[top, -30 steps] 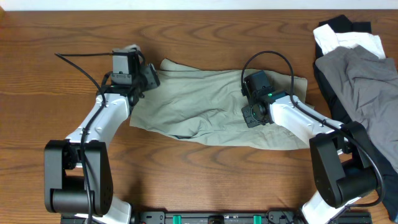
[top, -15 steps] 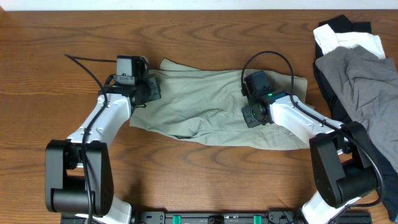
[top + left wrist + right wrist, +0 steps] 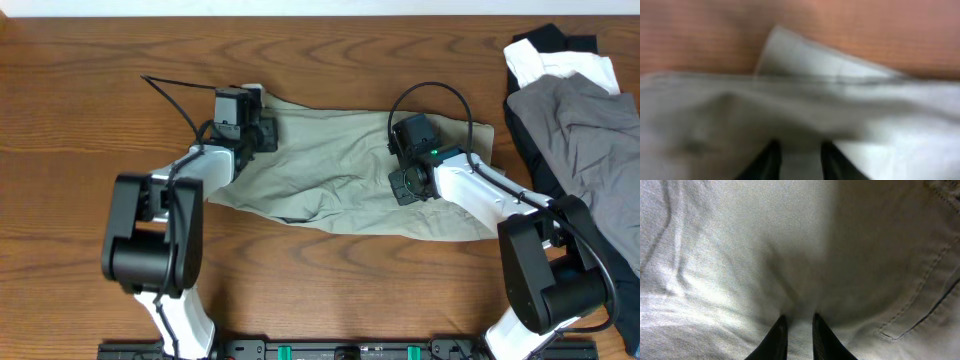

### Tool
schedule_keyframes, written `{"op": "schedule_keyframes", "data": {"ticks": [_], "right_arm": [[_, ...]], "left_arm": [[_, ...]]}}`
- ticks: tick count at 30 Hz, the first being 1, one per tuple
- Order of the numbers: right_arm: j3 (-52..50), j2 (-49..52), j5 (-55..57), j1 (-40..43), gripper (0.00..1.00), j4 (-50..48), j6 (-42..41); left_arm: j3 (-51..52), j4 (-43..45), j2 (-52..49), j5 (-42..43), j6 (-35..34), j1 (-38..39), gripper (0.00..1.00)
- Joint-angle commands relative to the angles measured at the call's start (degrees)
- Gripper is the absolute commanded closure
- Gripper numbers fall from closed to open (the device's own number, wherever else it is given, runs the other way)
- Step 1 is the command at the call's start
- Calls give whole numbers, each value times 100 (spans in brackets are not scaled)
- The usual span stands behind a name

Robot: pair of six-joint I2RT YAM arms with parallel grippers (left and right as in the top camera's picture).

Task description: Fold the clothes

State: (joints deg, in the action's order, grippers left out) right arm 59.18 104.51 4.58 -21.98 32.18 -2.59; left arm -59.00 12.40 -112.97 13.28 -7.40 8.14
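- Across the middle of the wooden table (image 3: 90, 50), the khaki-green shorts (image 3: 320, 170) are being shown spread out and rumpled, their length running left to right.
- At the far left corner of the shorts, the left gripper (image 3: 264, 130) is being held low against the cloth. A white part of the gripper itself is being shown on the far side.
- Through the left wrist camera, cloth is being seen between two dark fingers (image 3: 769, 162) standing close together. That view is being blurred too heavily, so whether the cloth is being pinched or only touched cannot be told.
- Right of the middle of the shorts, the right gripper (image 3: 401, 155) is being pressed down onto the fabric.
- Through the right wrist camera, a small ridge of fabric is being pinched between the fingertips (image 3: 779, 335), which are nearly together. Creases are being drawn outward from that spot.
- To the right of the pinch, a stitched pocket seam (image 3: 920, 305) is being shown.
- At the right edge of the table, just beside the right end of the shorts, a slate-grey garment (image 3: 575, 125) is being shown heaped over a black garment (image 3: 550, 40). A white garment (image 3: 560, 68) is lying between them at the far end.
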Motion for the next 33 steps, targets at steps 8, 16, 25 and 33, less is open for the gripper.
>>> {"op": "schedule_keyframes", "data": {"ticks": [8,16,25,33], "right_arm": [[-92,168,-251,26,82,122,-85],[46,-216,-249,278,75,136,-850],[57,-1574,-750,1620,1,328,-1641],[-52,-1552,-793,2500,1,442,-1657]], "left_arm": [[-61,407,-299,-20,-339,-9,68],[-61,-1056,894,-42,-229,-11,64],[-59,-2660,1720,232,-229,151,57],[-46,-2800,1419,363,273,546,57]]}}
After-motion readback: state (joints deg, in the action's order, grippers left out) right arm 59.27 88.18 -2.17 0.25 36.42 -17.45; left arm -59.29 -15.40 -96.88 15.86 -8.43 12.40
